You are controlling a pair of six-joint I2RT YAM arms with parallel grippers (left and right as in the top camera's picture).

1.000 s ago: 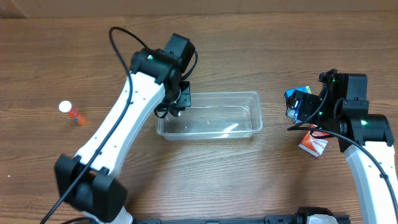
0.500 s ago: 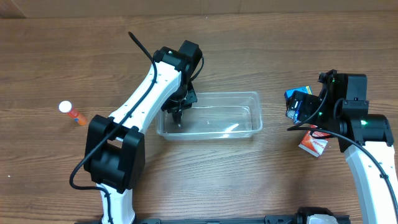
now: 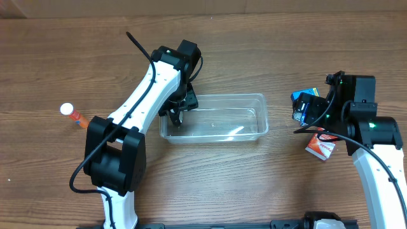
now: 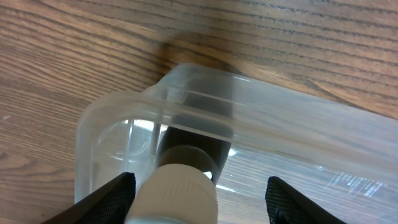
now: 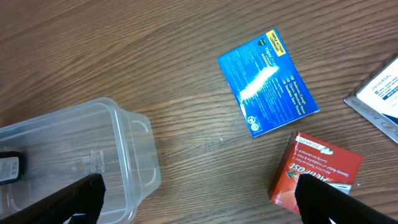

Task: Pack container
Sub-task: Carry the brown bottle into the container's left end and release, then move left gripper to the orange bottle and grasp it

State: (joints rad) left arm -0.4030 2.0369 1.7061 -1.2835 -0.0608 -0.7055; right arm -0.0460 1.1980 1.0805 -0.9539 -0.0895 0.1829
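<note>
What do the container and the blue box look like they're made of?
The container: clear glossy plastic; the tabletop shows through its walls. The blue box: probably printed cardboard with a glossy coat, given its flat face and white glare streak.

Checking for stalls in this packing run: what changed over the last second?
The left gripper dipped from the rim of the container into its left end, then edged slightly left, while that arm's elbow swung in toward the table's middle. Its fingers now stand open around a white-capped bottle. The right gripper, blue box, red box, orange bottle and container stayed put.
</note>
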